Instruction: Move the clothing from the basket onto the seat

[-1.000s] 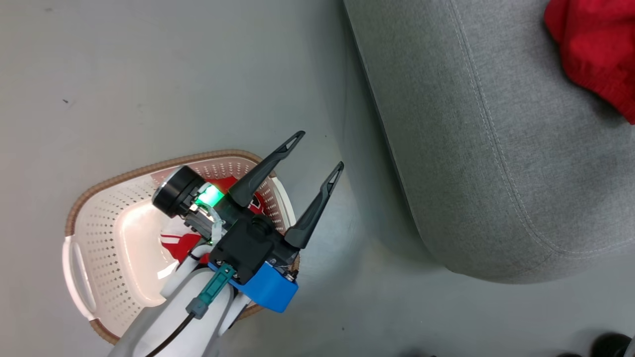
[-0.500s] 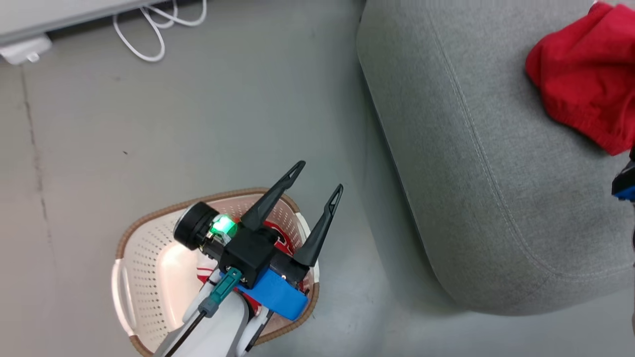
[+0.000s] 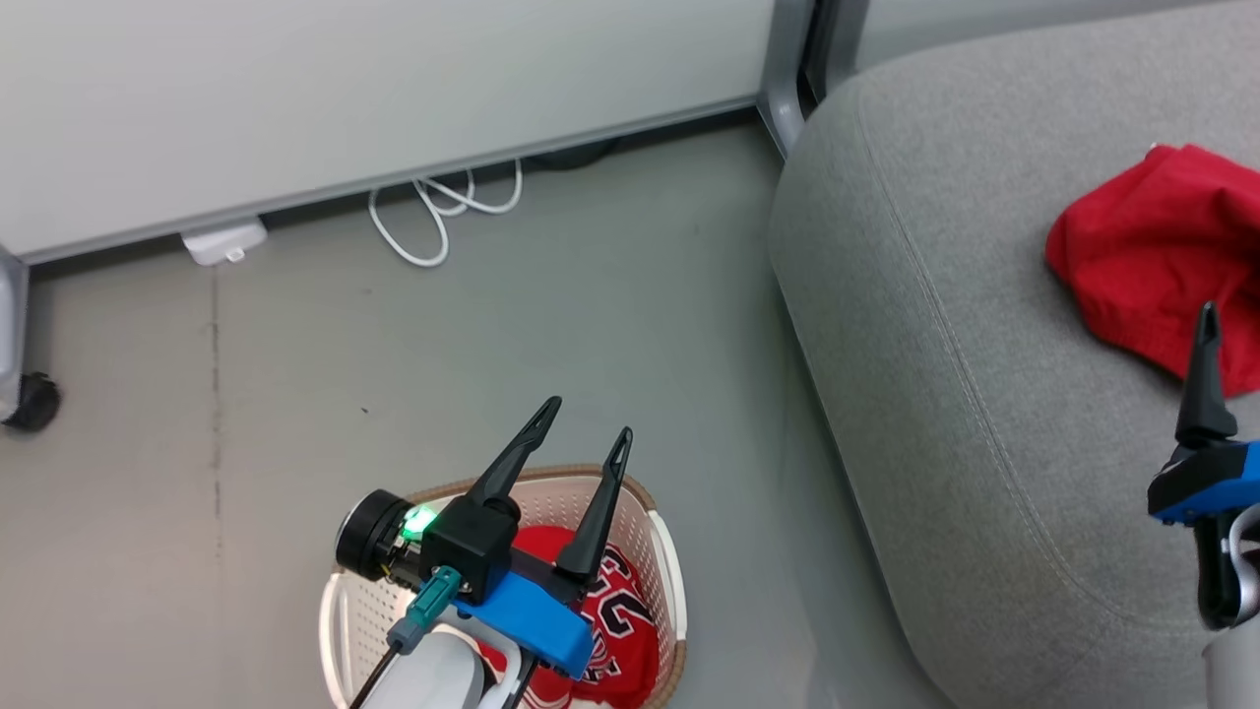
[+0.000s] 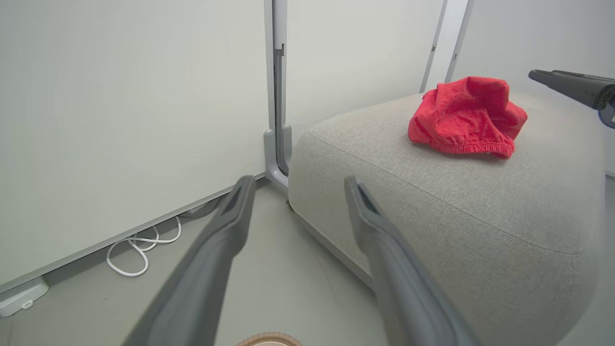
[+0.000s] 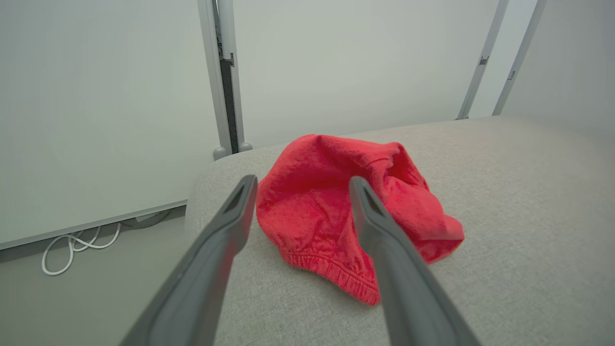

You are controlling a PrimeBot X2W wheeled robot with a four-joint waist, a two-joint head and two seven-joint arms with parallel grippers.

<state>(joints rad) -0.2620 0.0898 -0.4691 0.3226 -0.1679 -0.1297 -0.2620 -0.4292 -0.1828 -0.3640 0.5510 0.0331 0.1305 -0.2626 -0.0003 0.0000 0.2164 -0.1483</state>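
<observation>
One piece of red clothing [image 3: 618, 630] with a black-and-white "23" lies in the cream basket [image 3: 671, 576] at the bottom of the head view. My left gripper [image 3: 588, 418] hovers open over the basket's far rim, holding nothing; in its wrist view the gripper [image 4: 300, 180] points toward the corner of the grey seat [image 4: 432, 206]. A second red piece [image 3: 1147, 251] lies crumpled on the seat [image 3: 965, 325]. My right gripper [image 5: 302, 180] is open just short of that piece [image 5: 312, 206], with nothing between its fingers; one finger [image 3: 1205, 379] shows at the head view's right edge.
A pale wall panel runs along the back, with a metal post [image 3: 785, 79] beside the seat's corner. A looped white cable [image 3: 443, 212] and a white power box [image 3: 224, 241] lie on the grey floor at the wall's foot. A dark caster [image 3: 30, 404] sits at far left.
The whole head picture has shifted, so the camera moved; the wall, the cable and my right gripper's finger have come into it. My left gripper stays open over the basket.
</observation>
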